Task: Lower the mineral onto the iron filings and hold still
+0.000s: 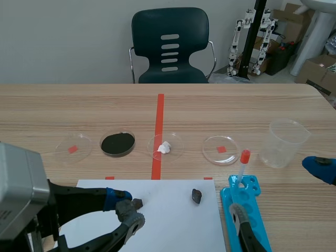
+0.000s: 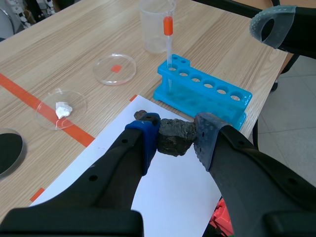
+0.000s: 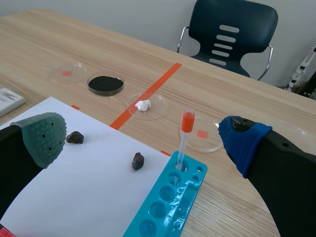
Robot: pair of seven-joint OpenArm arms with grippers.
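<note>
Black iron filings (image 1: 117, 143) in dish (image 1: 117, 155)

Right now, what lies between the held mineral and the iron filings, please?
Only bare paper and table between mineral and filings, in the scene view.

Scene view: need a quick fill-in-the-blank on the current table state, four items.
1. The left tool is ____ on a dark mineral.
2. The iron filings sit next to the petri dish holding a ____ lump.
3. The orange-capped dropper stands in the ____ test-tube rack.
4. The right tool is ____, holding nothing.
Missing words: shut; white; blue; open.
</note>
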